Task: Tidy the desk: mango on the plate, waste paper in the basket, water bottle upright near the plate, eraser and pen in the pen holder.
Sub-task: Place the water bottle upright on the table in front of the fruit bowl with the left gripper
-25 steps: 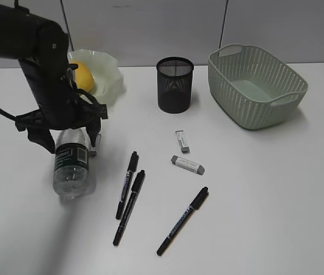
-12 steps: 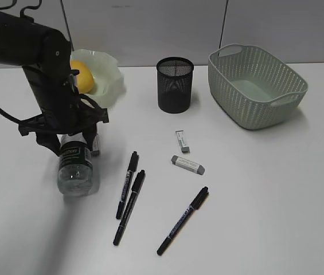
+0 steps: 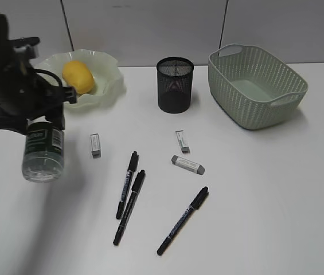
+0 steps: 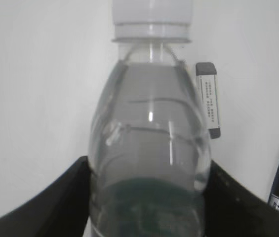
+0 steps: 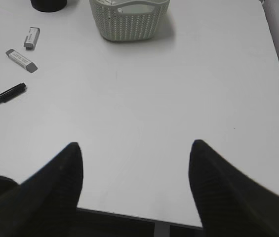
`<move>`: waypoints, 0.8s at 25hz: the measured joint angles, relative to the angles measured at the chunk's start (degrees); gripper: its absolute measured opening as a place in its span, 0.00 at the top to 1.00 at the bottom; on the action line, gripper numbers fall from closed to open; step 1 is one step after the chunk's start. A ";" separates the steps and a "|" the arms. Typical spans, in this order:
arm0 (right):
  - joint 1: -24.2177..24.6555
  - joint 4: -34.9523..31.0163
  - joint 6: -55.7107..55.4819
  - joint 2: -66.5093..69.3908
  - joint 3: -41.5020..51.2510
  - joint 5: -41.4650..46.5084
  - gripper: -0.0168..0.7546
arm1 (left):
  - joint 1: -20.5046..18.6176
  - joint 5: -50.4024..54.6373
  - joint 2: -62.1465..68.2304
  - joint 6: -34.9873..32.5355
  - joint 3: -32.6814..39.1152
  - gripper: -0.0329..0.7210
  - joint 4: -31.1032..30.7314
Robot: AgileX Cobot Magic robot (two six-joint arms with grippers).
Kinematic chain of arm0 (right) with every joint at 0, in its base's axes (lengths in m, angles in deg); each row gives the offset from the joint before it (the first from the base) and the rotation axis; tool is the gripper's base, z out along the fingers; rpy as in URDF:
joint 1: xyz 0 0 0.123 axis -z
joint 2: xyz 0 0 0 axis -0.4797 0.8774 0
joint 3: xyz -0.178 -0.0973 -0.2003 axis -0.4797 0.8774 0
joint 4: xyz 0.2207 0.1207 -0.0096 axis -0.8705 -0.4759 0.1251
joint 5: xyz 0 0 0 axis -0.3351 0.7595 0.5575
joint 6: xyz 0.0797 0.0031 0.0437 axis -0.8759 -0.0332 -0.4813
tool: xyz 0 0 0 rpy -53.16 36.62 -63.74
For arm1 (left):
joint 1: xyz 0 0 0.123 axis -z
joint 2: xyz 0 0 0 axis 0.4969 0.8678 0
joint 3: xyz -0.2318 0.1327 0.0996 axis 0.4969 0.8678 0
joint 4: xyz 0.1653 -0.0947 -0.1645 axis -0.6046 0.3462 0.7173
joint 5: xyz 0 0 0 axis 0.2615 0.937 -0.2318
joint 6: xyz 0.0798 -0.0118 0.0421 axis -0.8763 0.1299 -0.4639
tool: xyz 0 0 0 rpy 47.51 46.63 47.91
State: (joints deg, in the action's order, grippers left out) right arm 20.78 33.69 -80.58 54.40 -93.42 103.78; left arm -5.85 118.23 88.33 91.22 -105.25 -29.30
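My left gripper (image 3: 35,127) is shut on the water bottle (image 3: 43,153) and holds it tilted above the desk (image 3: 265,189) at the left, base toward the exterior camera. In the left wrist view the gripper (image 4: 146,169) clamps the bottle (image 4: 149,118) at its green label, white cap pointing away. The mango (image 3: 77,76) lies in the wavy green plate (image 3: 109,80). The black mesh pen holder (image 3: 175,84) stands at the back centre, the green basket (image 3: 256,86) at the back right. My right gripper (image 5: 135,144) is open and empty over bare desk. No waste paper is in view.
Three erasers (image 3: 95,145) (image 3: 182,141) (image 3: 187,165) and three black pens (image 3: 127,183) (image 3: 129,207) (image 3: 182,220) lie mid-desk. An eraser (image 4: 207,98) shows beside the bottle in the left wrist view. The right wrist view shows the basket (image 5: 129,19) and a pen (image 5: 3,96).
My left gripper has lifted the bottle and carried it left, away from the plate. The mango, plate and left eraser are now uncovered.
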 joint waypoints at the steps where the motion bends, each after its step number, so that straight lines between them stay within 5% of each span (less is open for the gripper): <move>1: 0.00 0.00 0.00 0.00 0.00 0.00 0.29 | -0.83 -1.57 -3.38 -0.16 2.48 0.33 -0.58; 5: 0.00 0.00 0.00 0.00 0.00 0.00 0.29 | -5.81 -13.52 -13.29 -2.66 12.25 0.33 -1.74; 10: 0.00 0.00 0.00 0.00 0.00 0.00 0.29 | -14.05 -44.00 -18.06 -11.85 24.69 0.33 -2.91; 16: 0.00 0.49 0.00 0.00 0.00 0.00 0.29 | -20.65 -85.62 -9.52 -26.85 34.34 0.33 -4.17; 20: 0.00 0.00 0.00 0.00 0.00 0.00 0.29 | -21.44 -105.22 1.20 -29.96 34.54 0.33 -3.84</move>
State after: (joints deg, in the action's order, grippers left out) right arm 20.78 33.69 -80.58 54.40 -93.42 103.78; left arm -27.29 13.00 89.52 61.27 -70.71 -33.14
